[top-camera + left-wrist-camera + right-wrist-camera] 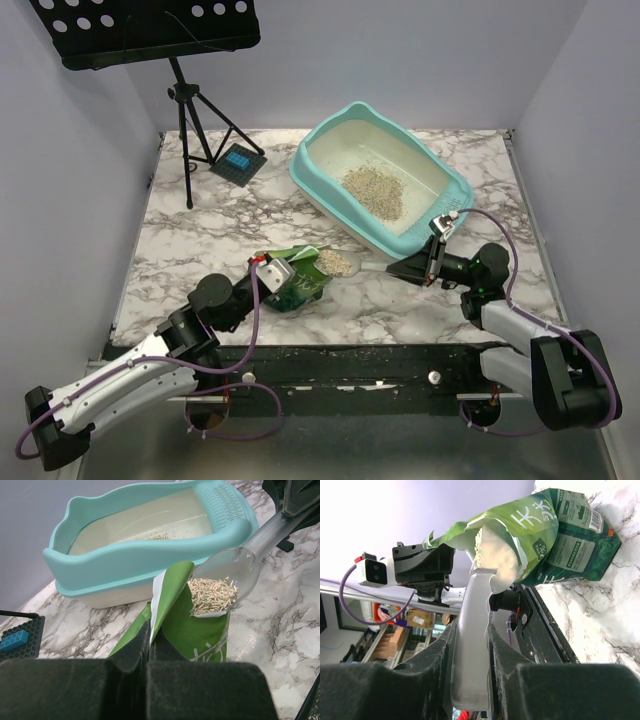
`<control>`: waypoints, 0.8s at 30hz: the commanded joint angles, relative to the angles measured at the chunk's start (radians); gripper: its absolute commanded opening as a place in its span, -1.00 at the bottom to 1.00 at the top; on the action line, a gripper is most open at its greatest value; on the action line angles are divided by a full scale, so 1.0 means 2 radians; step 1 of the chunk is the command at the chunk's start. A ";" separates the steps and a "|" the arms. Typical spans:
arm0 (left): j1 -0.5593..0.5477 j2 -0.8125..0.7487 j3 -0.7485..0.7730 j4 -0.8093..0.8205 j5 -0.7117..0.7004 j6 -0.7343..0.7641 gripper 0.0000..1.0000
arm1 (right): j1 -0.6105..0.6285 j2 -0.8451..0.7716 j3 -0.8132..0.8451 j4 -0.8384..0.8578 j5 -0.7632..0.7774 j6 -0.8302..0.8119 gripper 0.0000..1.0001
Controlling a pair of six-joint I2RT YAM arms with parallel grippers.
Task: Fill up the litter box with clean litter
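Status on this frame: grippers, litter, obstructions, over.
Left gripper shut on green bag edge. Right gripper shut on scoop handle, scoop loaded. Litter box holds small litter pile. Nothing between scoop and box.

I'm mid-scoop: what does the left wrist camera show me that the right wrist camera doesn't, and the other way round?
Left wrist only: the litter box, a little litter inside it, and the pellets loaded in the scoop.
Right wrist only: the printed front of the bag.
Both: the green bag with its lip pinched by the left fingers, the scoop at its mouth, and the marble table.
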 commanded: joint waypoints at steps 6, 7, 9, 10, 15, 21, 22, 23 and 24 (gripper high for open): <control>-0.001 -0.011 -0.001 0.026 0.025 -0.008 -1.00 | -0.002 -0.044 -0.022 -0.049 0.035 0.013 -0.99; -0.001 -0.013 -0.002 0.026 0.025 -0.008 -1.00 | -0.003 -0.049 -0.019 -0.061 0.035 0.010 -0.99; -0.001 -0.012 -0.001 0.026 0.024 -0.008 -1.00 | -0.002 -0.058 -0.016 -0.074 0.036 0.006 -0.99; -0.001 -0.013 -0.001 0.026 0.024 -0.008 -1.00 | -0.002 -0.063 -0.014 -0.080 0.037 0.006 -0.99; -0.001 -0.012 0.001 0.027 0.020 -0.008 -1.00 | -0.003 -0.096 -0.004 -0.132 0.044 -0.006 -0.99; -0.001 -0.003 0.006 0.030 -0.013 -0.009 -1.00 | -0.002 -0.138 0.008 -0.203 0.051 -0.024 -0.99; -0.001 -0.002 0.008 0.030 -0.013 -0.011 -1.00 | -0.002 -0.144 0.010 -0.215 0.055 -0.027 -0.99; -0.001 -0.003 0.007 0.030 -0.012 -0.012 -1.00 | -0.002 -0.151 0.010 -0.220 0.058 -0.026 -0.99; -0.001 -0.003 0.008 0.031 -0.012 -0.013 -1.00 | -0.002 -0.156 0.010 -0.227 0.062 -0.026 -0.99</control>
